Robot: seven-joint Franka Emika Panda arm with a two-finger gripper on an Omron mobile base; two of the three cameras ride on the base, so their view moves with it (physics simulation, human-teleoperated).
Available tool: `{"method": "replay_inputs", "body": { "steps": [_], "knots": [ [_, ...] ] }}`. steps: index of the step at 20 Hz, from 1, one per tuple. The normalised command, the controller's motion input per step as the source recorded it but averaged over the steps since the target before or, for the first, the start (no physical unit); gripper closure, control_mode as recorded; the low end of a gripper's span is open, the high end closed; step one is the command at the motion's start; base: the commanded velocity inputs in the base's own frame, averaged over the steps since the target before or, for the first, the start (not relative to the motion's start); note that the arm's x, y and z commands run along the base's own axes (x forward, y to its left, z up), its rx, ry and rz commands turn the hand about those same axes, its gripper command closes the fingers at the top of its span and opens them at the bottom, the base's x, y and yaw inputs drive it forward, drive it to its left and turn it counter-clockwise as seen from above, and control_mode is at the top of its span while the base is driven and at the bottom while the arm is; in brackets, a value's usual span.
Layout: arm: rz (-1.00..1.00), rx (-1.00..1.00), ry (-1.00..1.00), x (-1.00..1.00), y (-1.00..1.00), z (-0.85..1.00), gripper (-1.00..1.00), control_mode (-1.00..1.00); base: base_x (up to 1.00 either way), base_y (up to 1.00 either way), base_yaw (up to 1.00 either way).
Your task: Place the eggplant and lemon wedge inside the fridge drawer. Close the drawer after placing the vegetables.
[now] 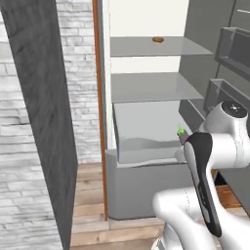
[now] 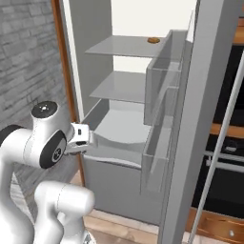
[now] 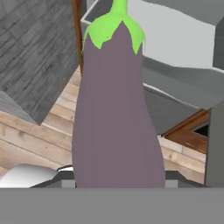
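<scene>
Gripping the eggplant (image 3: 116, 113), fingers (image 3: 65, 180) just before the pulled-out fridge drawer (image 1: 146, 146).

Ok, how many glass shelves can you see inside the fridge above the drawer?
2. The upper shelf carries a small orange-brown item; the lower shelf sits just above the open fridge drawer. More may be hidden above the frame.

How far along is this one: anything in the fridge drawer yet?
Done: the fridge drawer stands pulled open, nothing visible inside it. In hand: the gripper holds the eggplant near the drawer's front. Left: drop it in, fetch the lemon wedge, whose whereabouts I cannot tell, and close the drawer.
</scene>
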Motion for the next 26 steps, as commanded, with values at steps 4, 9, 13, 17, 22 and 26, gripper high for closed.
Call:
{"method": "replay_inputs", "body": {
  "steps": [4,9,13,17,22,26],
  "knots": [
    [0.0,0.0,0.0,0.0,0.0,0.0,1.0,1.0,0.61,0.28,-0.23],
    [0.0,0.0,0.0,0.0,0.0,0.0,1.0,1.0,0.37,0.19,-0.23],
    [-0.16,0.02,0.0,0.01,-0.11,0.24,1.0,-1.0,0.0,-0.05,-0.05],
    [-0.18,0.01,0.08,0.88,0.06,0.26,1.0,-1.0,0.0,0.0,0.0],
    [-0.03,0.08,0.14,1.0,0.0,-0.02,1.0,-1.0,0.0,0.0,0.0],
    [0.0,0.02,0.1,0.99,0.0,-0.59,1.0,-1.0,0.0,0.0,0.0]
  ]
}}
